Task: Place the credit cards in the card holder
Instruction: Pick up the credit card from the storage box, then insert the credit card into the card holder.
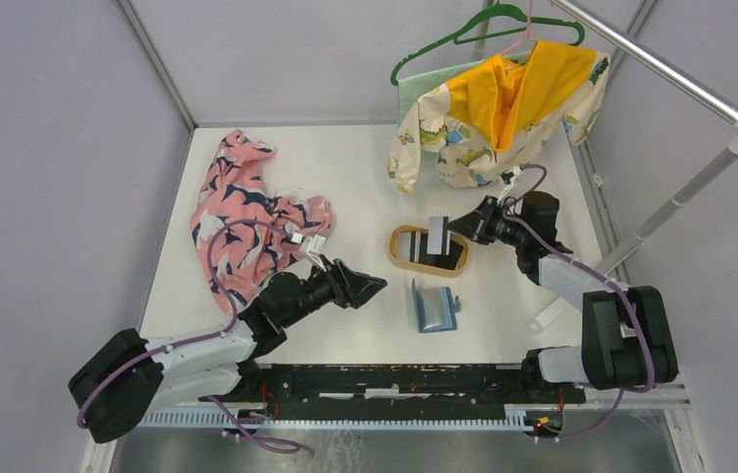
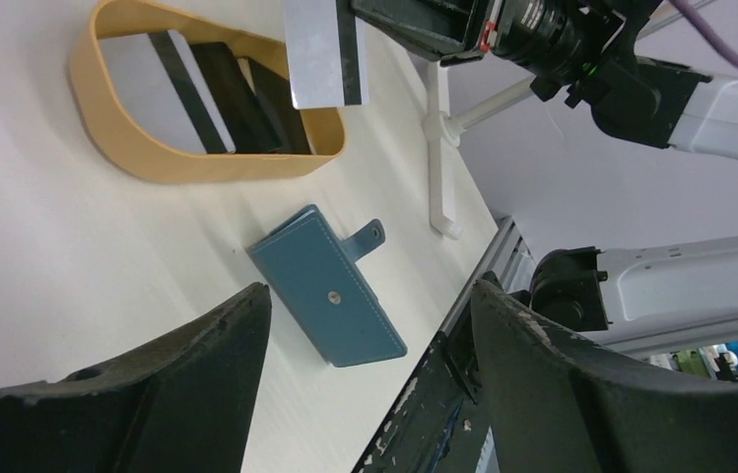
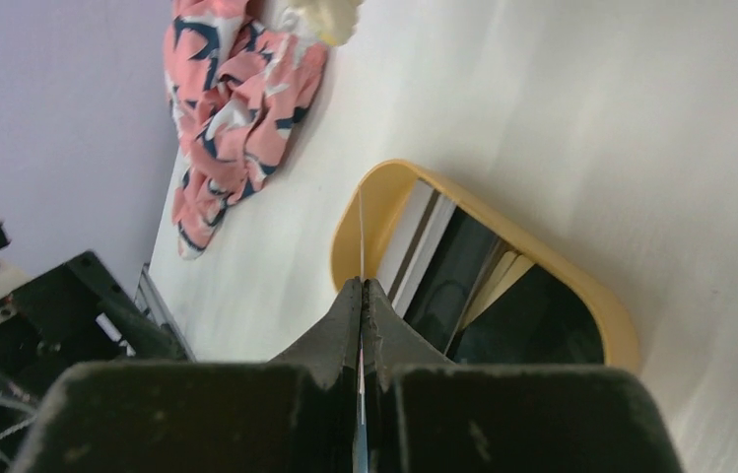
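Nearest us, the left gripper (image 1: 374, 287) hangs low over the table (image 1: 345, 177), jaws wide apart, nothing in them. Just beyond it the card holder (image 2: 330, 288) lies open, cover standing up, side tab sticking out unfastened. We see no card in it.

Next out is the wooden tray (image 1: 396, 251). It holds the remaining cards (image 2: 232, 99): a few dark ones leaning on each other plus a paler one with a dark stripe. Exact count is unclear.

Over the tray, the right gripper (image 3: 362, 296) is pinched tight on one pale card (image 1: 437, 234), held upright. We can't tell whether its lower edge is clear of the rim.

Our read on the step: one card is picked and the transfer to the holder comes next, with nothing stowed so far.

The next move looks two-handed. The holder is open, so the left arm likely just has to pin it while the right brings the card across and feeds it edge-first into a pocket. A thin card into a tight slot means alignment matters.

Farthest back are a pink garment (image 1: 246, 212) and a dinosaur-print garment (image 1: 463, 138) on a green hanger (image 1: 488, 22), neither involved.
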You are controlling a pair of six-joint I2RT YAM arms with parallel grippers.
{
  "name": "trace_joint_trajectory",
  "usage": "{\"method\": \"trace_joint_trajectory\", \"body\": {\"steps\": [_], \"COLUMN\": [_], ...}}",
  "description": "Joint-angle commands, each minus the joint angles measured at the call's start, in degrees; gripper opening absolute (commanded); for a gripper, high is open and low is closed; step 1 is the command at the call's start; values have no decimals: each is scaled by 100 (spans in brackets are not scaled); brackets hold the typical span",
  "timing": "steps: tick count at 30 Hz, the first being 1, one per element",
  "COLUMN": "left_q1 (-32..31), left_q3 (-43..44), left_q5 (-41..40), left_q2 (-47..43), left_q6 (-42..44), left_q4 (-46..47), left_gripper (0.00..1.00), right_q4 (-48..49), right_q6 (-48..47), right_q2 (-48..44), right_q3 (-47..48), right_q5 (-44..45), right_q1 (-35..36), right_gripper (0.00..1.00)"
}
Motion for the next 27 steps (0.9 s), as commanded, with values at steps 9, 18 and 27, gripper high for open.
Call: {"method": "trace_joint_trajectory", "body": {"steps": [9,18,27], "left_q1": [-27,-35,-18], "left_q3": [-179,483,1308], "left_q5": [375,651,1221], "left_q2": [598,2218,3694], "left_q6": [-232,-110,-160], "left_q4": [2106,3117,4195], "left_gripper": [87,85,71], "right_q4": [2488,3050,3062], "right_q6": [162,507,422], "right_q2": [-1134,-1031,-885], "right_q3": [-954,-1058,-1025], "right_q5": [-1972,-2354,-2527], "right_q1": [-16,202,541], "right_gripper": [0,0,0]}}
